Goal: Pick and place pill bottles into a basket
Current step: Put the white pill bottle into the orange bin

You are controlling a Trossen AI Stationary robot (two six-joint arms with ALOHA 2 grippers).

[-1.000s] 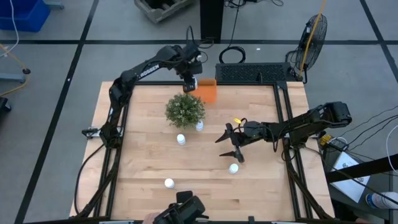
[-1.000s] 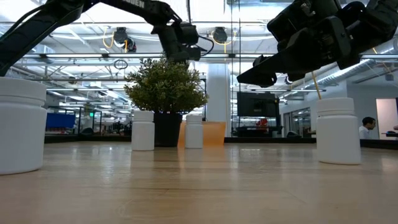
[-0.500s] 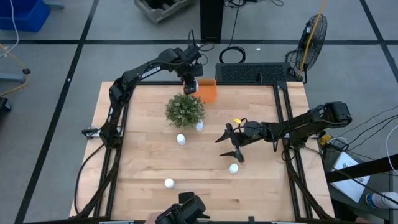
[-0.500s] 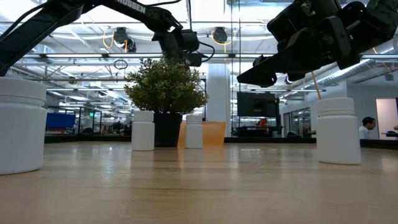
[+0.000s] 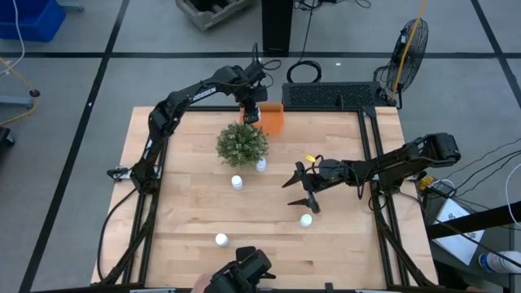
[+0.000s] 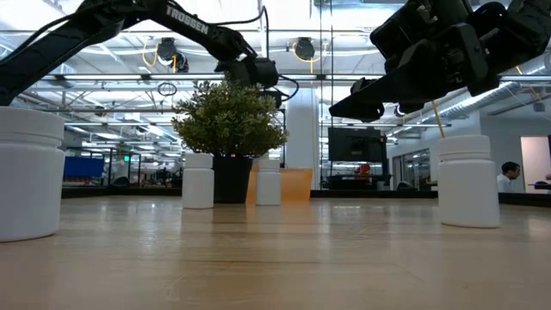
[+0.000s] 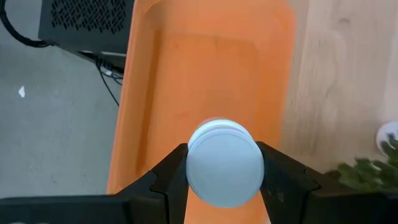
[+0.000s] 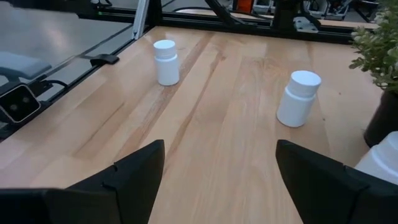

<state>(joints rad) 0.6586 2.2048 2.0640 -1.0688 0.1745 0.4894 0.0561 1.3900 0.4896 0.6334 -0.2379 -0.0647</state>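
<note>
Orange plastic fills most of my left wrist view: the basket [image 7: 205,81] lies directly under the left hand [image 7: 224,177], whose fingers are clamped on one pill bottle [image 7: 225,163], cap toward the camera. From above, that hand hangs over the basket at the far edge of the counter [image 5: 195,212], just behind the plant [image 5: 242,143].

The step in hand, as I read it, is the drop. To do it well I would keep the bottle centred over the basket floor rather than near a rim, lower it a little so it does not bounce, then let the fingers part fully before lifting straight up. The plant's leaves sit close on the near side, so I would pull away upward, not back across them.

Nothing shows inside the basket in the part of its floor I can see; the held bottle hides the rest.

My right hand [image 5: 306,185] waits above the middle of the counter with its fingers apart, holding nothing.

Four bottles stand on the counter: two beside the plant [image 5: 261,165] [image 5: 237,182], one near the right hand [image 5: 306,220], one toward the front edge [image 5: 221,239].
</note>
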